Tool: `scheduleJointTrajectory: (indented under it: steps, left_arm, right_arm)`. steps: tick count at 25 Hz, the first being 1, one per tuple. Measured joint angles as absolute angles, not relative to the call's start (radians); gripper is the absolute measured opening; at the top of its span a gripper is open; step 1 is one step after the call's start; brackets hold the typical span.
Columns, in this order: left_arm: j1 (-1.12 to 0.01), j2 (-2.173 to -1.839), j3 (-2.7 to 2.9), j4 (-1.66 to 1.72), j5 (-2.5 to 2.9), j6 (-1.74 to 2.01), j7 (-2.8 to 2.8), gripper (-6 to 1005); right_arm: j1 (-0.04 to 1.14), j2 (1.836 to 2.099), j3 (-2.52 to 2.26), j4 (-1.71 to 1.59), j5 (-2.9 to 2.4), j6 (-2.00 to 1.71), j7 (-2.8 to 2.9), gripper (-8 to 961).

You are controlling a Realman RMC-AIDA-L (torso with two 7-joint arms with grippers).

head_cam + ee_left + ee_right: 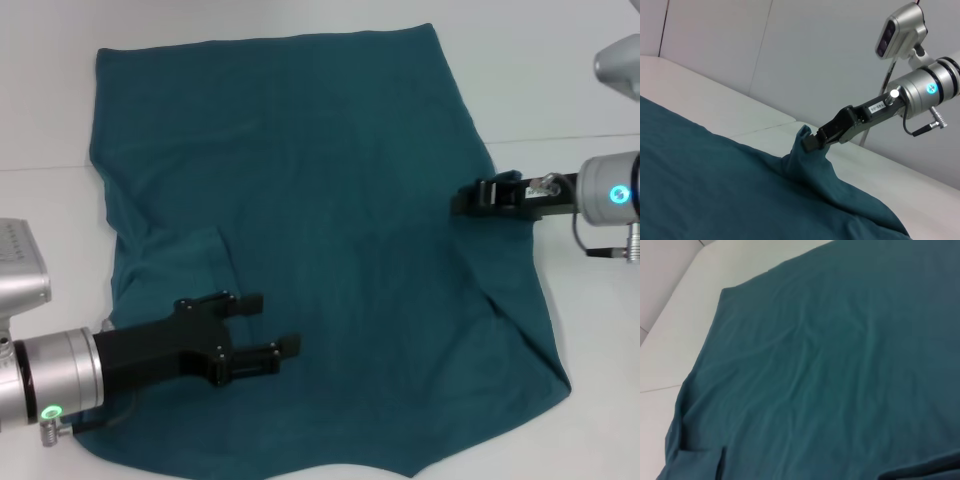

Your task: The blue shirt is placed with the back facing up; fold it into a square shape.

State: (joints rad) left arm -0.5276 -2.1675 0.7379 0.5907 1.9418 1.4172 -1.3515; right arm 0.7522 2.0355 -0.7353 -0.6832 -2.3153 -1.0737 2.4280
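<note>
While the blue shirt (330, 250) lies spread on the white table (540, 90), right gripper (478, 197) pinching its right edge, raising a small peak, left gripper (268, 325) spread wide above its near-left part.

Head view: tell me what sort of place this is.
Probably a robot lab's cloth-folding station: a plain white table, a blue shirt spread flat, the right gripper pinching its edge, the left gripper open above it.

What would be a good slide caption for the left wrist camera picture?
The right gripper pinches up an edge of the blue shirt spread on the white table.
</note>
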Motion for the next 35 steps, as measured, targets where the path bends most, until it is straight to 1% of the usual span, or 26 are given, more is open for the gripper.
scheduleJointTrajectory:
  steps: [4,13,18,20,24,28,31,33,35]
  left_arm:
    - [-0.525,-2.168,0.738,0.590,1.942,1.415,-1.349,848]
    - [-0.521,-2.166,0.738,0.590,1.946,1.414,-1.349,848]
    - [-0.518,-2.166,0.738,0.590,1.945,1.414,-1.348,848]
    - [-0.518,-2.166,0.738,0.590,1.945,1.414,-1.348,848]
    - [-0.518,-2.166,0.738,0.591,1.945,1.414,-1.348,847]
    - [-0.517,-2.166,0.738,0.591,1.949,1.414,-1.349,847]
    - [-0.517,-2.166,0.739,0.591,1.950,1.414,-1.350,847]
    - [-0.518,-2.166,0.740,0.591,1.950,1.414,-1.350,847]
    - [-0.519,-2.166,0.742,0.591,1.951,1.414,-1.350,847]
  right_arm:
    - [0.759,2.048,-0.732,-0.679,-2.307,-1.072,2.428,103]
    - [0.751,2.050,-0.734,-0.667,-2.158,-1.113,2.388,121]
    - [0.754,2.052,-0.734,-0.665,-2.149,-1.127,2.382,319]
    - [0.745,2.040,-0.732,-0.666,-2.152,-1.129,2.388,409]
    - [0.706,1.997,-0.735,-0.661,-2.164,-1.134,2.436,607]
    - [0.656,1.951,-0.736,-0.664,-2.170,-1.174,2.480,644]
    - [0.629,1.926,-0.736,-0.667,-2.177,-1.223,2.501,673]
    - [0.617,1.917,-0.734,-0.667,-2.196,-1.248,2.517,691]
    - [0.606,1.915,-0.729,-0.667,-2.217,-1.265,2.527,710]
